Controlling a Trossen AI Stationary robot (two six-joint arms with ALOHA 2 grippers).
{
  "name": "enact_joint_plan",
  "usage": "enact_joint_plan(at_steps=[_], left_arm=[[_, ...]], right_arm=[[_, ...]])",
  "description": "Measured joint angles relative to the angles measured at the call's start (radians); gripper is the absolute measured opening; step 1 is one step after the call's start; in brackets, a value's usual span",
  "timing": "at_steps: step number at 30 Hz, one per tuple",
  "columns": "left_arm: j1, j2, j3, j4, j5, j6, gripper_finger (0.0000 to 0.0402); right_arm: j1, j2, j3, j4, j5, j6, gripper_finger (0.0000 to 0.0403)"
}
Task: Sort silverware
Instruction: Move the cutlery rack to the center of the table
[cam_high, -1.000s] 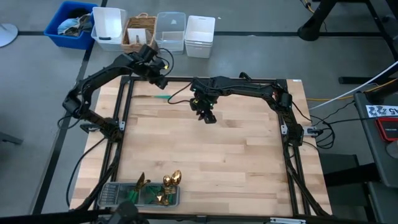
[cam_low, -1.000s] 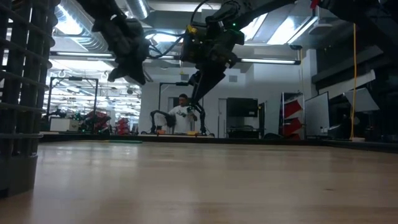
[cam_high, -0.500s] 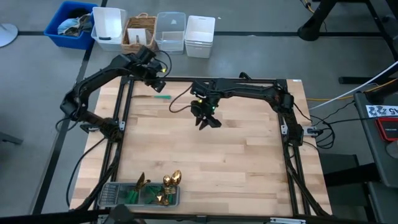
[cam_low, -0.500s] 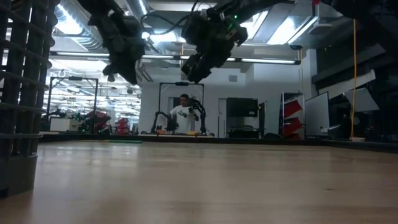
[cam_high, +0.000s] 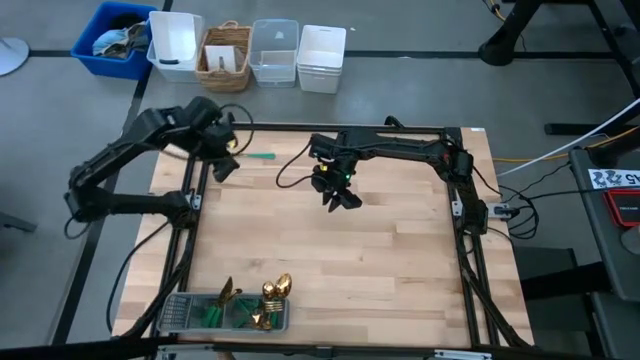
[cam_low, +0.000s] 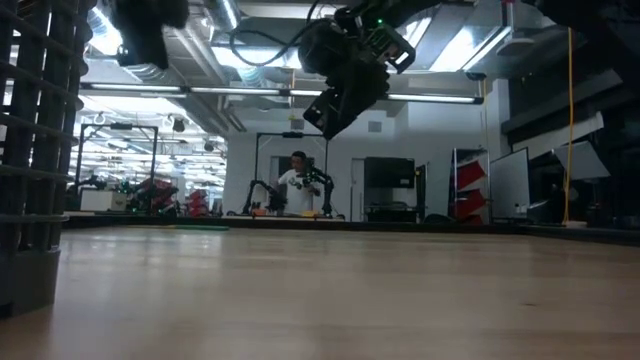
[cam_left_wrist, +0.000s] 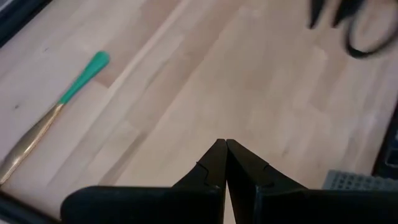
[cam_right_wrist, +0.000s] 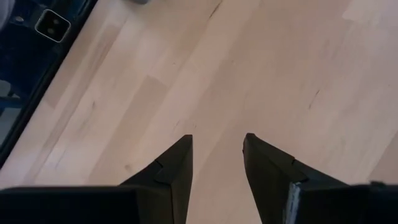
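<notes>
No writing is legible anywhere on the table (cam_high: 330, 260) or bins (cam_high: 297, 52). Most silverware (cam_high: 255, 302) stands in the tray (cam_high: 180, 312) at the near edge, while the left wrist view alone shows one piece's (cam_left_wrist: 53, 116) gold blade on the far left edge. Both grippers hang empty: left gripper (cam_left_wrist: 225, 149) pinched together, right gripper (cam_right_wrist: 216, 149) spread apart.

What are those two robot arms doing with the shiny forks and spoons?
They are sorting silverware. Most of the gold and teal pieces already sit in the grey mesh tray at the near edge of the wooden table. One teal-handled piece lies alone near the far edge. The left gripper is shut and empty, close to that piece. The right gripper is open and empty, up above the middle of the table. Neither one is holding anything.
</notes>
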Motion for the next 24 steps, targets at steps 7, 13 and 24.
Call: enact_joint_plan(at_steps=[7,13,24], left_arm=[[-0.131,-0.125,-0.046,0.038,-0.064,-0.024,0.0001],[-0.149,-0.162,-0.096,0.073,-0.142,-0.017,0.0001],[-0.147,-0.16,-0.19,0.129,-0.196,0.046,0.0001]], right_arm=[[0.037,0.0,0.0,0.004,-0.102,0.032,0.0143],[0.121,0.0,0.0,0.074,-0.194,0.109,0.0143],[0.345,-0.006,0.136,0.342,0.154,0.403,0.0143]])
